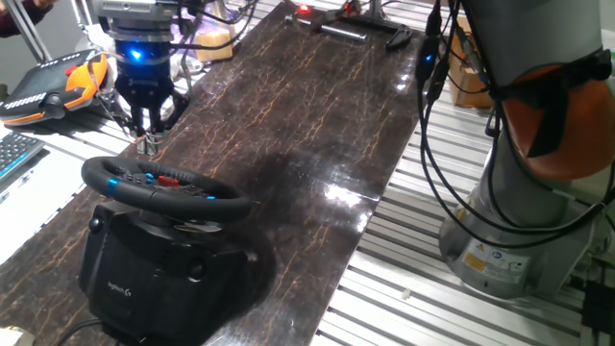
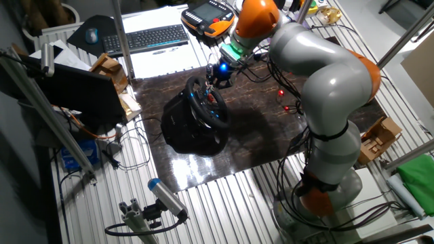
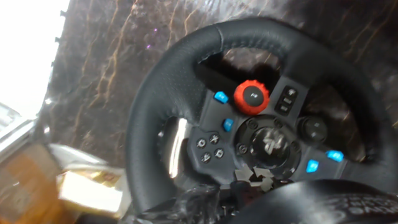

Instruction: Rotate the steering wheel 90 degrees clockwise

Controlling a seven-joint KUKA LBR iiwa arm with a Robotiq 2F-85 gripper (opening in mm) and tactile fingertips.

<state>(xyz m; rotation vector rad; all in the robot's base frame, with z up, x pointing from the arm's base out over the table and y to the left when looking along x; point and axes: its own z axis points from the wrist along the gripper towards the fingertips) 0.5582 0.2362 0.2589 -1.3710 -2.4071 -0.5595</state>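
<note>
The steering wheel is black and round, with a red knob and blue buttons on its hub, and it sits tilted on a bulky black base at the near end of the dark marbled tabletop. It also shows in the other fixed view and fills the hand view. My gripper hangs just above the wheel's far rim, fingers drawn together to a point and holding nothing. The other fixed view shows the gripper at the wheel's upper edge. The fingertips are not clear in the hand view.
An orange-and-black handheld controller and a keyboard lie beyond the tabletop's left side. Metal tools rest at the far end. The arm's base with hanging cables stands at the right. A cardboard box lies off the tabletop.
</note>
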